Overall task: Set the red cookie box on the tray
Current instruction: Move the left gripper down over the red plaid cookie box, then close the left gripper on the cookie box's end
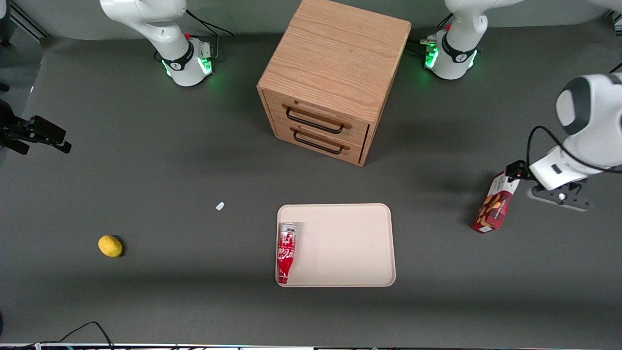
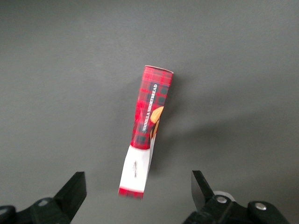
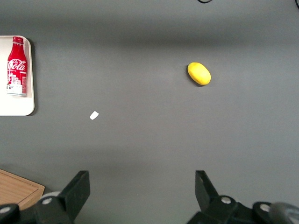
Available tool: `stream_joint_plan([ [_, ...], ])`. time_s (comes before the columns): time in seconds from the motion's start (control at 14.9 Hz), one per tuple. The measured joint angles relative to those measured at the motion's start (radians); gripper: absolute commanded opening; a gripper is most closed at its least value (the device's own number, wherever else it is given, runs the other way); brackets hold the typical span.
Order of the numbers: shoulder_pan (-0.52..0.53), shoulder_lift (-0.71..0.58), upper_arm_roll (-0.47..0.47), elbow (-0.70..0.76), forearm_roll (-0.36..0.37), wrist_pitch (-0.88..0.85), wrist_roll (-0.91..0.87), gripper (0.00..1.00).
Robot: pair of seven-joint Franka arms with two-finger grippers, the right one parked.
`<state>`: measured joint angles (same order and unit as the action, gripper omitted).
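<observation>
Left wrist view is showing the gripper (image 2: 138,196) with its two dark fingers (image 2: 72,191) spread wide apart, hanging above the table (image 2: 56,70) and gripping nothing. The red cookie box (image 2: 147,126) is lying on the grey surface below the gap between them, clear of both fingertips, its tartan side and its white end facing up toward the camera. In the front view the gripper (image 1: 559,194) is hovering at the working arm's end of the table (image 1: 146,170), just beside the white end of the red cookie box (image 1: 493,204), which is resting on the table well apart from the tray (image 1: 350,243) and about as far from the front camera as the tray's farther rim. Taking the tray as the landmark, it is sitting near the middle of the table and is holding one thing only: a red Coca-Cola bottle (image 1: 286,251) lying on its side along the rim that is facing the parked arm's end. A wooden drawer cabinet (image 1: 330,78) is standing farther from the front camera than the tray, its two drawers shut. Toward the parked arm's end from the tray, a small white scrap (image 1: 220,206) and a lemon (image 1: 110,246) are lying on the table.
</observation>
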<state>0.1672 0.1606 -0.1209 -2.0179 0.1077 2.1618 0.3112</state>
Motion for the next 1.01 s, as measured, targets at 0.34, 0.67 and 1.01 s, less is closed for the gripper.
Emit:
stream_joint_plan([
  [0.34, 0.0, 0.103, 0.007, -0.099, 0.071, 0.226, 0.006, 1.0],
  [0.67, -0.001, 0.17, 0.024, -0.122, 0.076, 0.329, 0.011, 0.93],
  [1.01, -0.011, 0.199, 0.036, -0.122, 0.076, 0.362, 0.011, 0.0],
])
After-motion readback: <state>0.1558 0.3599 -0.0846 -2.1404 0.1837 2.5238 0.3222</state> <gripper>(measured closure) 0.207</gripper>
